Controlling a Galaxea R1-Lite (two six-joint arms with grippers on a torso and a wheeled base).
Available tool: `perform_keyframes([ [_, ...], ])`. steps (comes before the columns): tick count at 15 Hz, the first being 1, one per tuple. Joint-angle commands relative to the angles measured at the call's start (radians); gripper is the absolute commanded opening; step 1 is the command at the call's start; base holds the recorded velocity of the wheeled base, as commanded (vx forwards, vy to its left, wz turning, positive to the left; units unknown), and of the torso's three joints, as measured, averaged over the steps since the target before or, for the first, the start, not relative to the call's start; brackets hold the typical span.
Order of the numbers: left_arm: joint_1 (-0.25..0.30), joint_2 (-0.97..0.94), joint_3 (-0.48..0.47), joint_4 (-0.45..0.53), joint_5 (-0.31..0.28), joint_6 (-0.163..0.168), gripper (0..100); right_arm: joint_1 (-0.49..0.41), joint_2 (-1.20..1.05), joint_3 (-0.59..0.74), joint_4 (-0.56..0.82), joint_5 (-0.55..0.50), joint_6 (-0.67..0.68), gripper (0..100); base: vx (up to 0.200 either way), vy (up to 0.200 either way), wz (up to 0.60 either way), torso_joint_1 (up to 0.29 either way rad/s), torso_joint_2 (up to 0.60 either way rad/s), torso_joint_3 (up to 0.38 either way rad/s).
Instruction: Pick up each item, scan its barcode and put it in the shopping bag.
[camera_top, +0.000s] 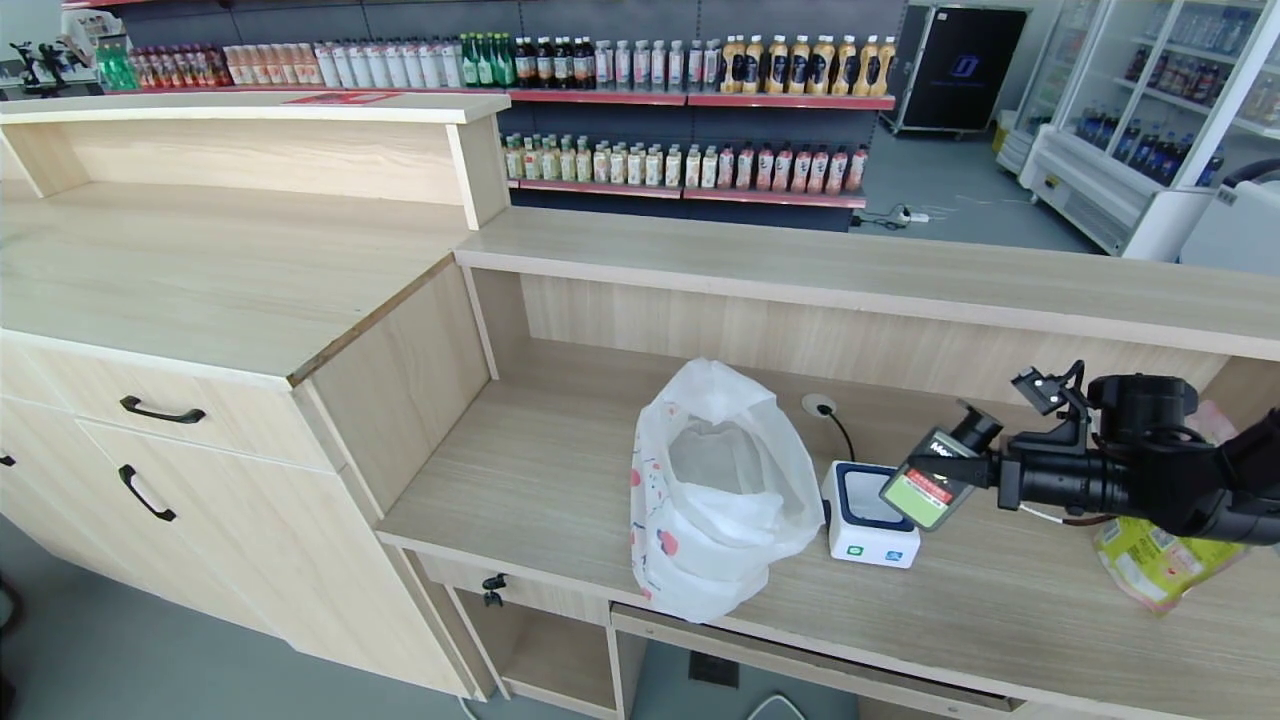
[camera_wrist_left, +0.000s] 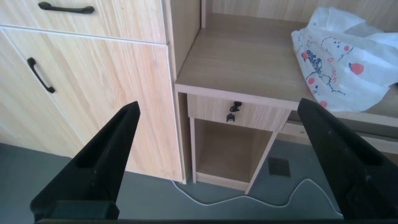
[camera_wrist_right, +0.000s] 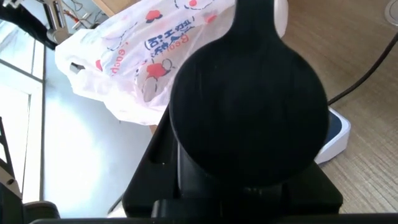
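Right gripper (camera_top: 965, 468) is clamping a dark, boxy item (camera_top: 925, 492) with a green and red label, holding it tilted in the air just over the scanner (camera_top: 868, 525). The scanner is sitting on the lower counter (camera_top: 520, 480), touching or almost touching the shopping bag (camera_top: 715, 490) on its left. The bag is standing at the counter's front edge with its mouth gaping upward; I'm seeing only white folds inside and can't tell the contents.

A cable (camera_top: 838, 430) is running from a grommet behind the scanner. A yellow-green snack pack (camera_top: 1160, 565) is lying under the right arm.

The raised back ledge (camera_top: 850, 270) and side cabinet wall (camera_top: 400, 370) are boxing in the counter, with open room left of the bag.

Left gripper (camera_wrist_left: 217, 109) is hanging well above counter height in front of the cabinet, jaws spread wide and holding nothing.
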Motion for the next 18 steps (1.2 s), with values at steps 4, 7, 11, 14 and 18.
perform_keyframes([
  [4, 0.0, 0.001, 0.0, 0.0, 0.0, 0.001, 100, -0.003, 0.001, -0.001, 0.001, 0.0, 0.002, 0, 0.0, 0.0, 0.0, 0.0, 0.0, 0.0],
  [7, 0.0, 0.001, 0.0, 0.0, 0.0, 0.0, 100, -0.005, -0.226, 0.088, 0.012, -0.001, 0.001, 0, 0.0, 0.0, 0.0, 0.0, 0.0, 0.0],
  [11, 0.0, 0.001, 0.0, 0.0, 0.0, 0.0, 100, -0.167, -0.814, 0.464, 0.034, -0.202, -0.088, 0, 0.0, 0.0, 0.0, 0.0, 0.0, 0.0],
  [14, 0.0, 0.001, 0.0, 0.0, 0.0, 0.0, 100, -0.307, -1.004, 0.469, 0.236, -0.346, -0.148, 0, 0.0, 0.0, 0.0, 0.0, 0.0, 0.0],
  [18, 0.0, 0.001, 0.0, 0.0, 0.0, 0.0, 100, -0.304, -0.995, 0.463, 0.224, -0.483, -0.183, 0, 0.0, 0.0, 0.0, 0.0, 0.0, 0.0],
])
